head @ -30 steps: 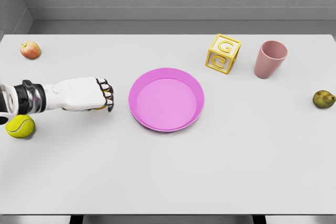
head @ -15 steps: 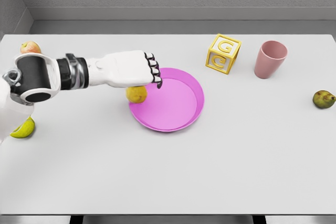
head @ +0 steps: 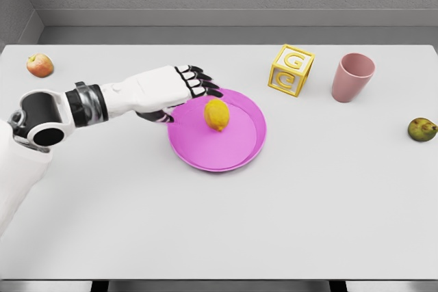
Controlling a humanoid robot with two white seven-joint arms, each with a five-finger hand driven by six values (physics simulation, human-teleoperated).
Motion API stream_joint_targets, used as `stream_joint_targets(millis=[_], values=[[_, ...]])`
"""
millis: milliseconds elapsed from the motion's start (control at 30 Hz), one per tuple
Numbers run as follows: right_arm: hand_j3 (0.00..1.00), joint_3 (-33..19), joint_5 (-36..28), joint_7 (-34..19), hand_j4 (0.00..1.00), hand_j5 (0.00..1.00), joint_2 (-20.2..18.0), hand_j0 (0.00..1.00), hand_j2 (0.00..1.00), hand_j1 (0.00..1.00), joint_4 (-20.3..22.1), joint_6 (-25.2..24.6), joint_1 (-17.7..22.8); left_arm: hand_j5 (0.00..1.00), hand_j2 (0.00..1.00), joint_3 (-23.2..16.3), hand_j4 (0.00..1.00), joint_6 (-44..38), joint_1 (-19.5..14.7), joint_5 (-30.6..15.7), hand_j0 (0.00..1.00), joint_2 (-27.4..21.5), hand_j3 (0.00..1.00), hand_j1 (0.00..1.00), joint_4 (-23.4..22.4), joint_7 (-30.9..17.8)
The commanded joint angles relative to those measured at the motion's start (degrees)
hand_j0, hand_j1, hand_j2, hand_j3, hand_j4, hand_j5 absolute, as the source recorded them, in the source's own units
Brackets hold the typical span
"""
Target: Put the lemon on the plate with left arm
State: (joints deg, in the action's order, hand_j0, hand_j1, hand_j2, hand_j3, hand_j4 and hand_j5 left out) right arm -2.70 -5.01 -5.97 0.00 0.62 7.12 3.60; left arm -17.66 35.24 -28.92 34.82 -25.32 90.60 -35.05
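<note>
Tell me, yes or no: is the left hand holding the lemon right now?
No. The lemon lies on the pink plate, and the left hand beside it has its fingers spread, not around it.

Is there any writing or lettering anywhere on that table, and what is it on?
"G" on the top face of the yellow toy block.
"G" again on the block's front face.
Nothing else carries readable text: the plate, cup and fruit are plain.

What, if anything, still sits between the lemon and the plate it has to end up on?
Nothing visible does. The lemon already lies inside the pink plate, just above its middle. The left hand sits just left of it at the plate's rim, fingers spread and holding nothing.
</note>
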Motion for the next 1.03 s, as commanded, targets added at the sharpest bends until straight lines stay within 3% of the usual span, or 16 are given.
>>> stream_joint_targets(millis=[0, 33, 167, 300, 467, 600, 1000], values=[[1.00, 0.0, 0.0, 0.0, 1.00, 1.00, 0.0, 1.00, 1.00, 1.00, 0.0, 0.0, 0.0, 1.00, 1.00, 15.2, 1.00, -0.2, 0.4, -4.1, 1.00, 0.1, 1.00, 1.00, -3.5, 0.1], [1.00, 0.1, 0.0, 0.0, 1.00, 1.00, 0.0, 1.00, 1.00, 1.00, 0.0, 0.0, 0.0, 1.00, 1.00, 20.0, 1.00, -0.2, 1.6, -4.7, 1.00, 0.5, 1.00, 1.00, -3.9, 0.1], [1.00, 0.1, 0.0, 0.0, 1.00, 1.00, 0.0, 1.00, 1.00, 1.00, 0.0, 0.0, 0.0, 1.00, 1.00, 21.6, 1.00, -0.2, 2.8, -7.2, 1.00, -1.4, 1.00, 1.00, -4.2, 0.1], [1.00, 0.0, 0.0, 0.0, 1.00, 1.00, 0.0, 1.00, 1.00, 1.00, 0.0, 0.0, 0.0, 1.00, 1.00, 21.4, 1.00, -0.2, 4.6, -12.5, 1.00, -3.8, 1.00, 1.00, -6.9, 0.1], [1.00, 0.0, 0.0, 0.0, 1.00, 1.00, 0.0, 1.00, 1.00, 1.00, 0.0, 0.0, 0.0, 1.00, 1.00, 20.6, 1.00, -0.2, 8.0, -12.3, 1.00, -4.0, 1.00, 1.00, -7.9, 0.1], [1.00, 0.1, 0.0, 0.0, 1.00, 1.00, 0.0, 1.00, 1.00, 1.00, 0.0, 0.0, 0.0, 1.00, 1.00, 16.7, 1.00, -0.2, 8.4, -12.1, 1.00, -4.0, 1.00, 1.00, -8.9, 0.1], [1.00, 0.1, 0.0, 0.0, 1.00, 1.00, 0.0, 1.00, 1.00, 1.00, 0.0, 0.0, 0.0, 1.00, 1.00, 16.8, 1.00, -0.2, 7.7, -12.1, 1.00, -4.0, 1.00, 1.00, -8.9, 0.1]])
